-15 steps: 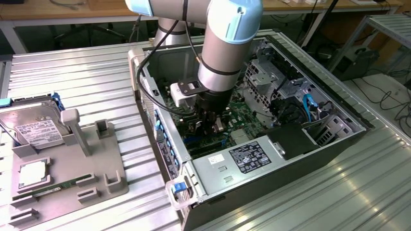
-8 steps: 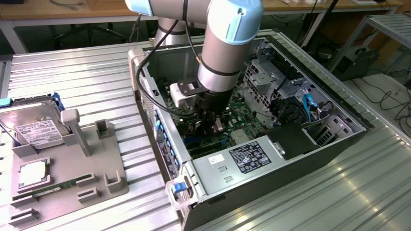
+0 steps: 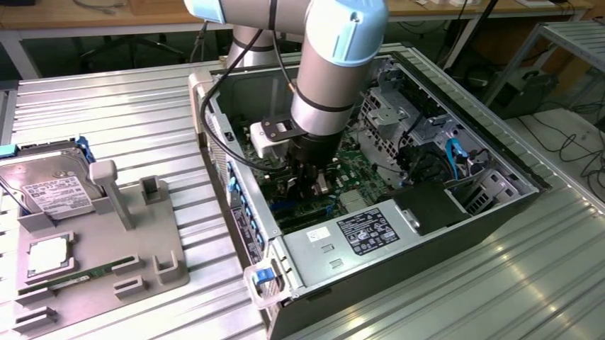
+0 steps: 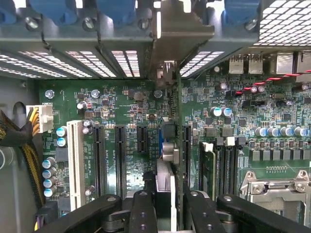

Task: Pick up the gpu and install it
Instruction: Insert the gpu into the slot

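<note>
My gripper point(image 3: 313, 185) reaches down into the open computer case point(image 3: 236, 212), over the green motherboard point(image 3: 355, 152). In the wrist view, the gripper point(image 4: 171, 216) is shut on the gpu point(image 4: 171, 150), which I see edge-on as a thin upright card between the black fingers point(image 4: 143, 208). The card runs from the gripper to the case's rear wall. Its metal bracket point(image 4: 170, 34) stands at the rear slot openings. It sits upright over the motherboard point(image 4: 131, 104) between two black expansion slots point(image 4: 120, 155). Whether its lower edge is seated in a slot is hidden.
A grey fixture point(image 3: 104, 255) at the exterior view's left holds a silver hard drive point(image 3: 47, 191), a processor point(image 3: 47, 256) and a green memory stick point(image 3: 76, 278). Inside the case are the power supply point(image 3: 364, 237), a white slot point(image 4: 75, 160), memory slots point(image 4: 218, 167), a processor socket point(image 4: 277, 187) and yellow-black cables point(image 4: 19, 141).
</note>
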### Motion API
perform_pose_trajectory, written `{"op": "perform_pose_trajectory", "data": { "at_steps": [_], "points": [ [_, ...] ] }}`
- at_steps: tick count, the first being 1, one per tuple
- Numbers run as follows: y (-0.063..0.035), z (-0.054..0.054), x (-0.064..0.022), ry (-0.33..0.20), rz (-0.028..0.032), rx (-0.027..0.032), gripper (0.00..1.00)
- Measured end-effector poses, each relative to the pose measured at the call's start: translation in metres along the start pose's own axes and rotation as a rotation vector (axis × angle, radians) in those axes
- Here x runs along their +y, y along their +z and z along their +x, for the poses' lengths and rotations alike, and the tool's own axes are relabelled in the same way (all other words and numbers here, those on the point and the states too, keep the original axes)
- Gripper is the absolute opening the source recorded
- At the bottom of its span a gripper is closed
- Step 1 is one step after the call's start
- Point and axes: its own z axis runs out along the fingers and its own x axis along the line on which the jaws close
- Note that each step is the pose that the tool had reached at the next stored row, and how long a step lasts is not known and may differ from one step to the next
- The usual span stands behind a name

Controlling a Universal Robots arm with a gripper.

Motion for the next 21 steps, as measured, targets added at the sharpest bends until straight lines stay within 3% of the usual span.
{"op": "perform_pose_trajectory", "data": {
  "at_steps": [10, 12, 14, 21],
  "points": [
    [-0.0037, -0.0001, 0.0, 0.0, -0.0004, 0.0027, 0.28],
    [-0.0036, -0.0001, 0.0001, 0.0, -0.0003, 0.0081, 0.28],
    [-0.0035, -0.0001, 0.0001, 0.0, -0.0004, 0.0183, 0.28],
    [-0.0026, -0.0008, 0.0001, 0.0, -0.0002, 0.0164, 0.28]
  ]
}}
